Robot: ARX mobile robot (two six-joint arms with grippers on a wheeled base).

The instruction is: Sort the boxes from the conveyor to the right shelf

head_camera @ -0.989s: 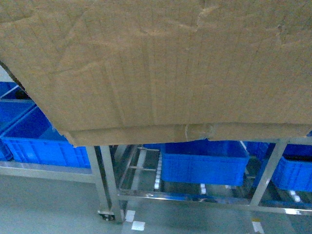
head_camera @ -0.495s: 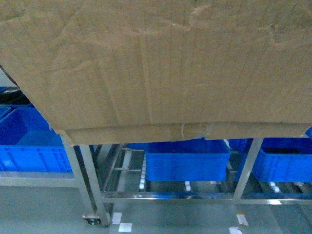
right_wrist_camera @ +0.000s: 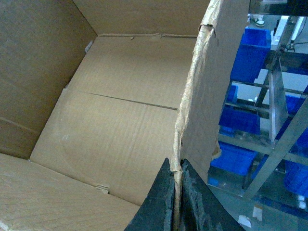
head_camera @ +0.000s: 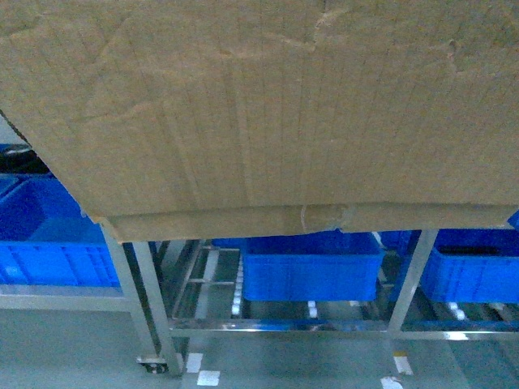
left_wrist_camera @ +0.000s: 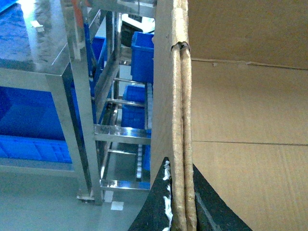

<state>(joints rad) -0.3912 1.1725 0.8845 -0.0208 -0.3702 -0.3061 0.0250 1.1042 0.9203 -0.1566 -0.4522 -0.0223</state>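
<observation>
Carton (head_camera: 268,113) edges in both pincers

I can read no text, label, brand or number anywhere; the carton (head_camera: 268,105) is plain brown; the blue crates (head_camera: 312,263) and steel rack (head_camera: 405,284) bear no legible marks.

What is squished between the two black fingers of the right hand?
The torn wall edge of the cardboard box. The right gripper pinches it, seen in the right wrist view.
</observation>
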